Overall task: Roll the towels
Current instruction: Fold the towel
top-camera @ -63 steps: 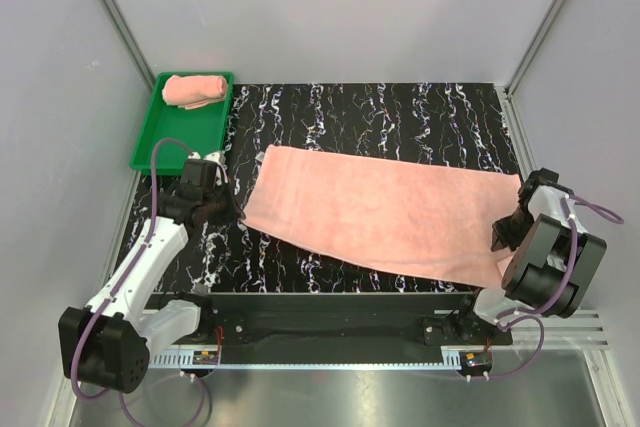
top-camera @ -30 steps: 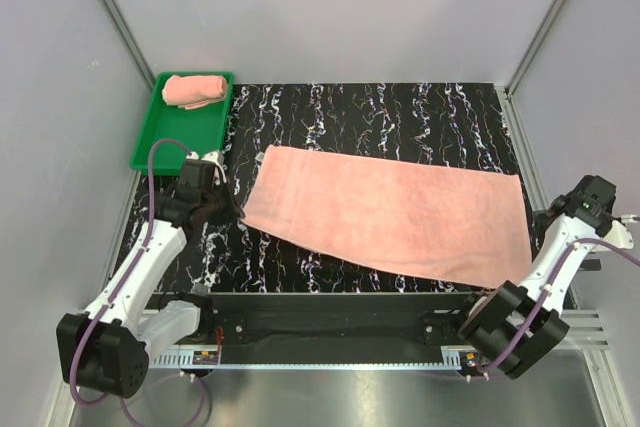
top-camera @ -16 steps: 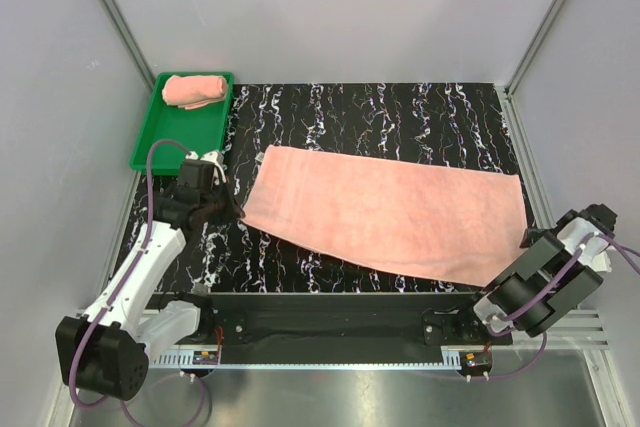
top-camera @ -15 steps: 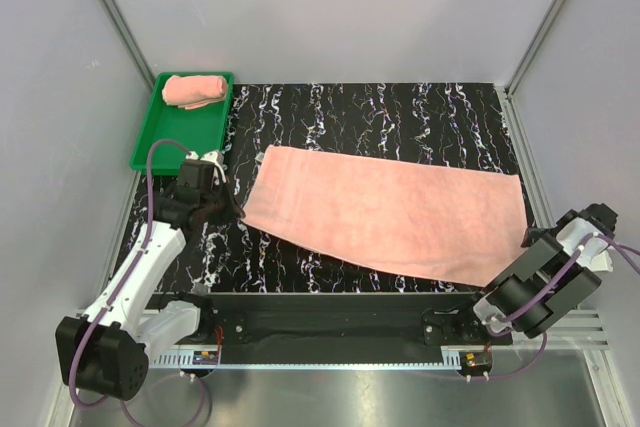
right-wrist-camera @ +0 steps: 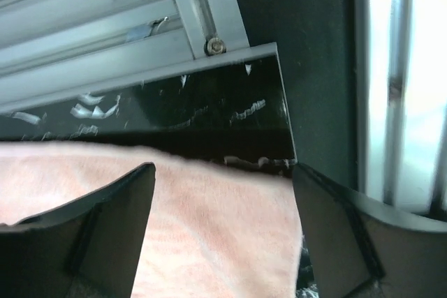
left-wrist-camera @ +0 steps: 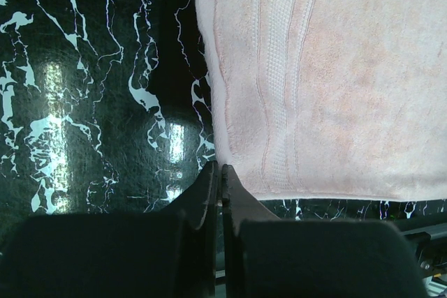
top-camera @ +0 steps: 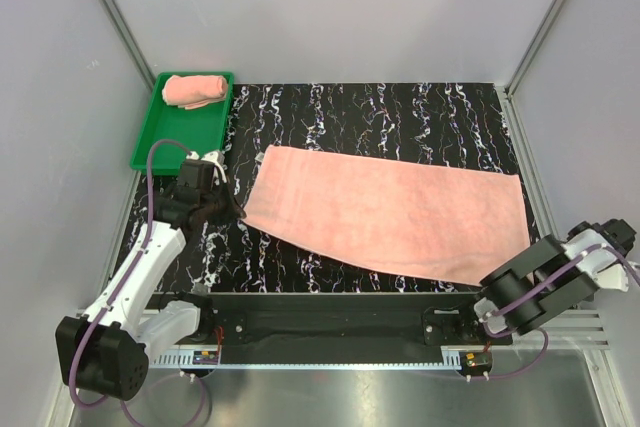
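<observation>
One salmon-pink towel (top-camera: pixel 385 212) lies spread flat across the black marbled table (top-camera: pixel 400 112). A second towel (top-camera: pixel 195 89) sits rolled up at the far end of the green tray (top-camera: pixel 175 142). My left gripper (top-camera: pixel 230 207) is shut, its tips (left-wrist-camera: pixel 221 167) meeting at the near left corner of the flat towel (left-wrist-camera: pixel 328 82), with nothing visible between them. The right arm (top-camera: pixel 590 255) is folded low at the table's near right corner. In its wrist view the right gripper (right-wrist-camera: pixel 223 172) stands open just above that towel's right corner (right-wrist-camera: pixel 209 228), fingers to either side of it.
Grey walls with aluminium posts (top-camera: pixel 545 27) close in the table on three sides. A black rail (top-camera: pixel 320 312) runs along the near edge between the arm bases. An aluminium frame (right-wrist-camera: pixel 209 12) and the table's edge (right-wrist-camera: pixel 279 102) lie just beyond the right gripper.
The right arm has pulled back from the towel's right end and dropped toward the near right corner of the table. The left arm has hardly shifted, and the towel lies as before.
</observation>
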Controlling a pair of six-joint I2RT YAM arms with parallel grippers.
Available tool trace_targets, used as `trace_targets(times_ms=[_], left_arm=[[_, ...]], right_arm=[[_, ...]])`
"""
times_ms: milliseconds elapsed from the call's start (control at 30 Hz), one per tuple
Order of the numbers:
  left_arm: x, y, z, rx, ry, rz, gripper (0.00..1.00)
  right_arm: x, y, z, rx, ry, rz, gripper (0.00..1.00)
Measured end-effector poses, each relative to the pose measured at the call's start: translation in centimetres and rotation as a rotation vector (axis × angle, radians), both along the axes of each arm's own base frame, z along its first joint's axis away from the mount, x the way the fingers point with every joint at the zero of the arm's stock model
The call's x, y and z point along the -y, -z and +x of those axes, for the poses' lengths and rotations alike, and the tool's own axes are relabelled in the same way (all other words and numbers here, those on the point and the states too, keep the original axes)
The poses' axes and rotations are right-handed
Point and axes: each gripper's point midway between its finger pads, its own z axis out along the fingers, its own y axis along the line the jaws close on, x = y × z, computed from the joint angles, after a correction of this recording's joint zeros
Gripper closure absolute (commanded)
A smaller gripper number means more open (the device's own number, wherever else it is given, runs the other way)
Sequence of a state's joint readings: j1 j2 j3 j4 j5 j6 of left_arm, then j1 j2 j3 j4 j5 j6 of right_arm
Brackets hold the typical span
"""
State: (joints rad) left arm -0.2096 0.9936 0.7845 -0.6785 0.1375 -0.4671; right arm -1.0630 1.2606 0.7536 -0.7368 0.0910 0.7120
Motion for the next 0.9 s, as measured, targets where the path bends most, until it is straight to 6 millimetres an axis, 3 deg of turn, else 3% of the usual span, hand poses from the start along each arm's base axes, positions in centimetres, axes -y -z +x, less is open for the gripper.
trace_targets(times_ms=[133,400,667,833,900], left_arm=[[0.0,0.0,0.0,0.000,0.001,-0.001,1.00],[0.0,0.0,0.0,0.000,0.000,-0.001,1.00],[0.0,0.0,0.0,0.000,-0.001,0.000,1.00],[0.0,0.0,0.0,0.000,-0.002,0.002,1.00],[0.0,0.0,0.0,0.000,-0.002,0.002,1.00]], right_arm=[[-0.6,3.6,0.8,0.016,-0.026,0.111,0.22],[-1.3,2.8,2.9,0.155,-0.097,0.059,0.17],[-4.5,2.3,7.2,0.293,-0.305,-0.008,0.27],[-5.6,1.9,8.5,0.319,-0.379,-0.016,0.51],[-5.6,0.9,8.5,0.335,-0.390,-0.051,0.65]])
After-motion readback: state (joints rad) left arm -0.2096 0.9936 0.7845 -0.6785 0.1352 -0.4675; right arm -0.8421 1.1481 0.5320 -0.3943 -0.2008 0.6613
